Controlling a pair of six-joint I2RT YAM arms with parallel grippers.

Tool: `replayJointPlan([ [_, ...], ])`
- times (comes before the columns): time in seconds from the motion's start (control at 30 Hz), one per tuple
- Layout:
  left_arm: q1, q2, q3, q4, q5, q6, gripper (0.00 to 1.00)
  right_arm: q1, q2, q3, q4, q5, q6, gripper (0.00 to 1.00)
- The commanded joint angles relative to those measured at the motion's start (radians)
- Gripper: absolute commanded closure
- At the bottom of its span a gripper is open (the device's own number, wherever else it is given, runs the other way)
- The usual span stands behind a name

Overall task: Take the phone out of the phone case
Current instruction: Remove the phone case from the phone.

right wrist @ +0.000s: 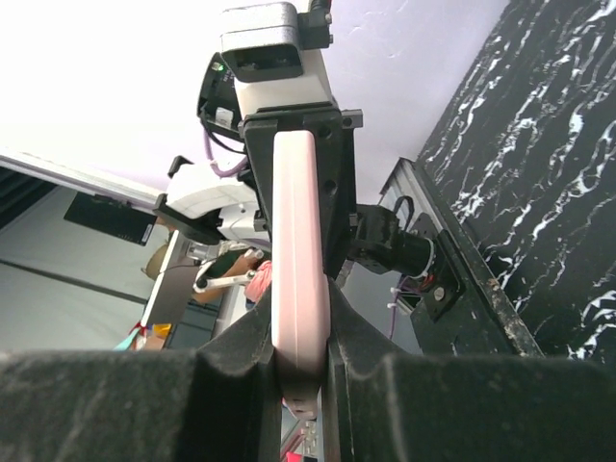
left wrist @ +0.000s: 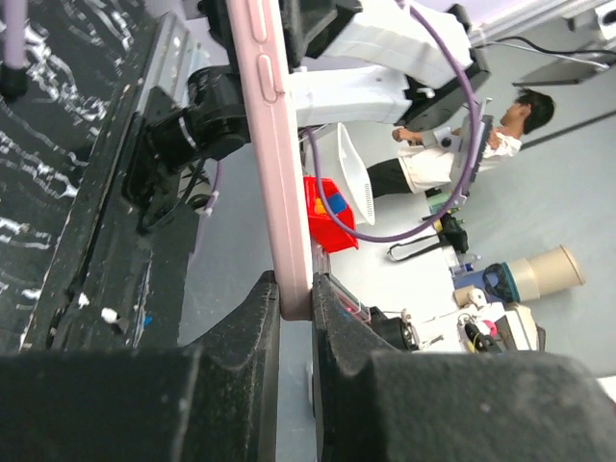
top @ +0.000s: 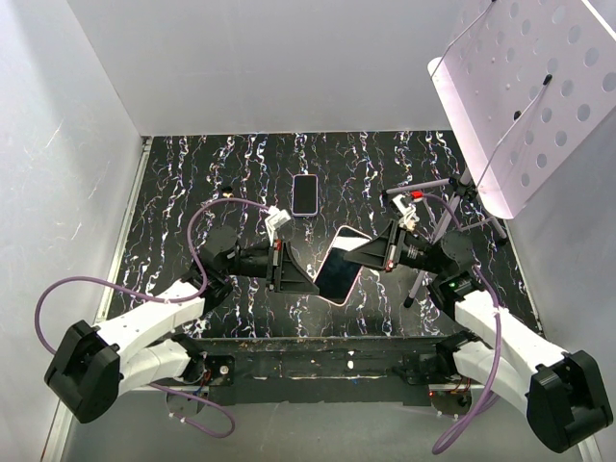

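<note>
— Left gripper: what is it doing?
— It is pinching the cased phone at its 8 o'clock end. In the left wrist view both fingers press the edge of the pink phone case from either side.
— And the right gripper?
— It is clamped on the opposite end, at 2 o'clock. Its wrist view shows the rounded pink end squeezed between the two pads.
— Where is the phone?
— It sits in its case, held between the two arms above the black marbled table. It is tilted, dark screen up, near the middle of the top view.
— Anything else?
— A second dark handset lies flat on the table at 11 o'clock from the held one, apart from it. A perforated white panel hangs over the table's 2 o'clock corner.
</note>
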Motion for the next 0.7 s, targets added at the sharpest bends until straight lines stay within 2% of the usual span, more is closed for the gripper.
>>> replayJointPlan([
  [0.0, -0.006, -0.063, -0.008, 0.392, 0.09, -0.018, 1.0, -0.008, -0.02, 0.034, 0.135, -0.042, 0.162, 0.99],
  [0.13, -0.006, -0.084, 0.009, 0.409, 0.108, 0.114, 1.0, -0.007, -0.007, 0.017, 0.328, -0.052, 0.349, 0.99],
  [0.27, -0.006, -0.032, 0.014, 0.571, 0.125, 0.145, 1.0, -0.007, 0.013, 0.008, 0.462, -0.038, 0.504, 0.99],
  [0.4, -0.006, 0.038, 0.063, 0.574, 0.131, 0.188, 1.0, -0.007, 0.027, 0.005, 0.548, -0.016, 0.589, 0.99],
  [0.47, -0.006, 0.084, 0.075, 0.622, 0.15, 0.18, 1.0, -0.005, 0.042, 0.003, 0.581, -0.009, 0.617, 0.99],
  [0.6, -0.008, 0.187, 0.087, 0.902, 0.223, 0.067, 1.0, -0.005, 0.102, -0.008, 0.715, -0.001, 0.698, 0.99],
  [0.67, -0.008, 0.225, 0.112, 0.93, 0.245, 0.048, 1.0, -0.001, 0.144, -0.015, 0.781, 0.007, 0.732, 0.99],
])
